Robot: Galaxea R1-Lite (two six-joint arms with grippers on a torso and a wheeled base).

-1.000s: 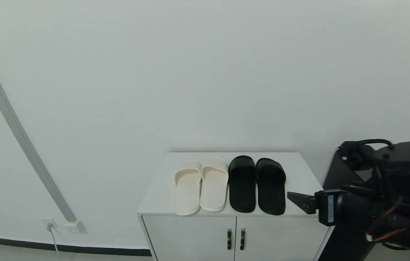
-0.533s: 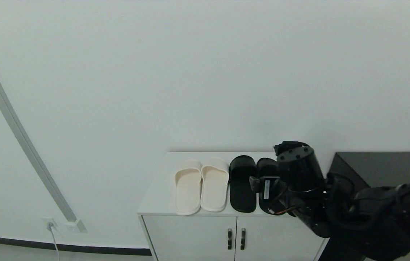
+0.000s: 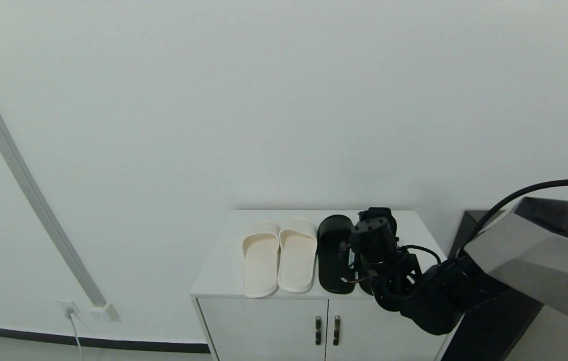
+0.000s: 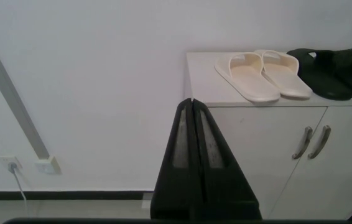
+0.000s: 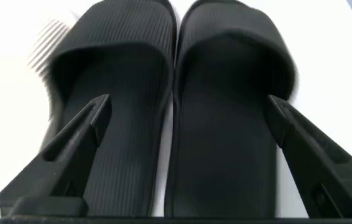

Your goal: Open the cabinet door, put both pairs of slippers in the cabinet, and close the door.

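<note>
A white cabinet (image 3: pixel 224 265) stands against the wall with both doors shut; its two dark handles (image 3: pixel 326 330) meet in the middle. On its top lie a pair of white slippers (image 3: pixel 278 256) and, to their right, a pair of black slippers (image 3: pixel 334 253). The right black slipper is mostly hidden by my right arm's wrist (image 3: pixel 374 243). My right gripper (image 5: pixel 188 102) hovers open just above the black slippers (image 5: pixel 176 124), one finger over each. My left gripper (image 4: pixel 193 106) is shut, low and left of the cabinet (image 4: pixel 250 130), holding nothing.
A dark stand (image 3: pixel 469 220) sits right beside the cabinet on its right. On the left wall, a grey conduit (image 3: pixel 23 175) runs down to a socket with a plugged cable (image 3: pixel 69 312). Open floor lies left of the cabinet.
My right arm has swung in from the right edge to over the black slippers, covering the right one. Slippers, cabinet doors and camera have not moved.
</note>
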